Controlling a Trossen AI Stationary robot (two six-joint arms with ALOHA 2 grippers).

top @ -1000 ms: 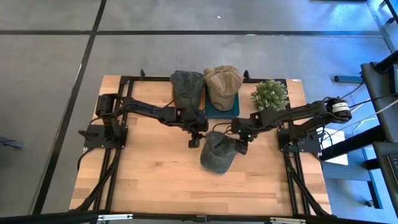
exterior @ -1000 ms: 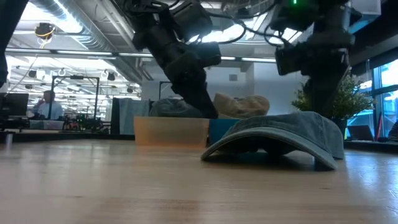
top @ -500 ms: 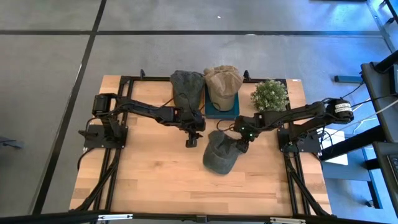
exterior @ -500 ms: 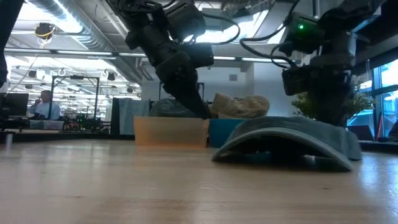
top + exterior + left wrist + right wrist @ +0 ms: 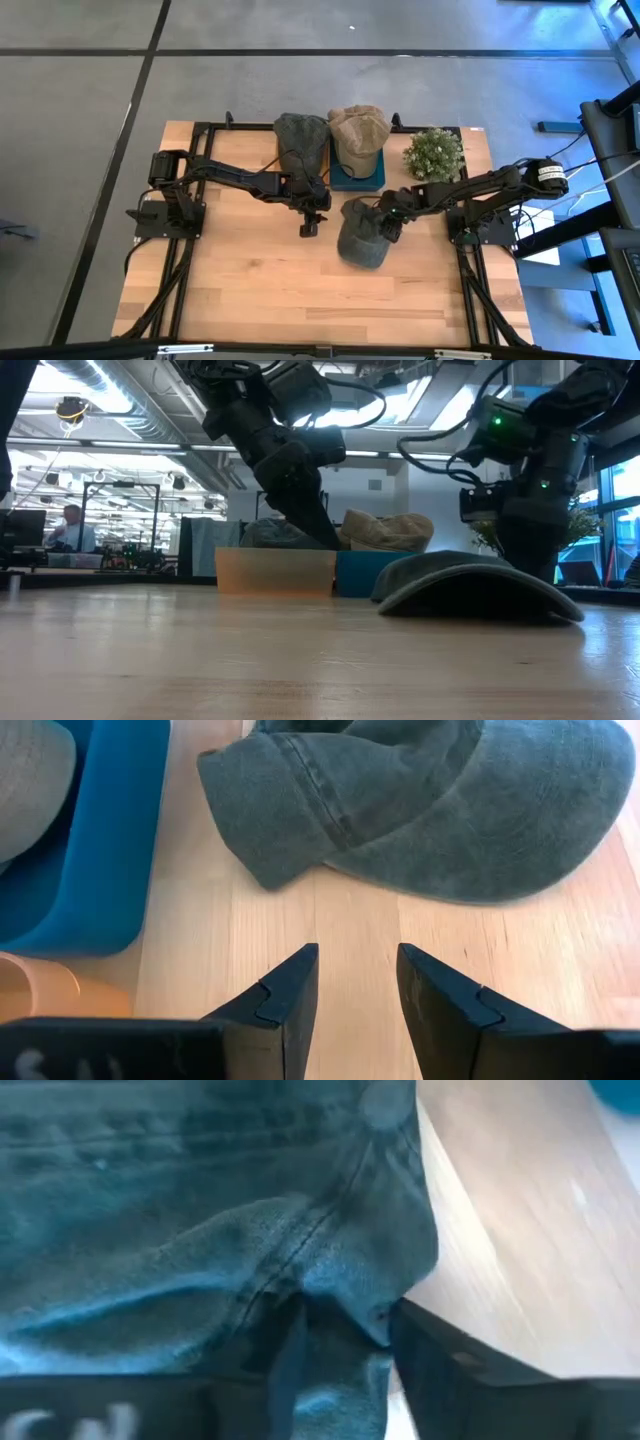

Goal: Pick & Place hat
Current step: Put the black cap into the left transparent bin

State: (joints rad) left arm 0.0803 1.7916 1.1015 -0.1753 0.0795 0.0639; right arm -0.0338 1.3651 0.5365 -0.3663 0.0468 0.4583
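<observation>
1. Tabletop [image 5: 250, 280] of light wood is seen from above, with my two dark arms on it. My right jaws [image 5: 384, 225] are closing on the grey-green hat [image 5: 362, 238] at its edge, near the middle of the tabletop. My left jaws [image 5: 309, 226] wait just beside the hat, apart from it. Behind them stand a dark cap [image 5: 301, 140] and a tan cap [image 5: 359, 135], side by side, the tan one on a blue tray [image 5: 344, 180]. A small green plant [image 5: 434, 152] stands at the far right, near my right arm.

2. From the low camera, the hat [image 5: 470, 585] lies on the tabletop [image 5: 250, 660] with its brim curved down. My right arm stands behind the hat, and my left arm comes down toward an orange bin [image 5: 275, 571]. The blue tray [image 5: 358, 572] is beside this bin, and the tan cap [image 5: 388, 531] rests above it. A person [image 5: 72, 528] sits far in the room.

3. In my left wrist camera, my left jaws [image 5: 352, 982] are narrowly apart and hold nothing; bare wood is between them. The hat [image 5: 420, 800] lies ahead of them, not touching. The blue tray [image 5: 95, 850] is at one side.

4. In my right wrist camera, my right jaws [image 5: 345, 1342] are closing on a fold of the hat [image 5: 200, 1210], and the cloth fills most of the view.
</observation>
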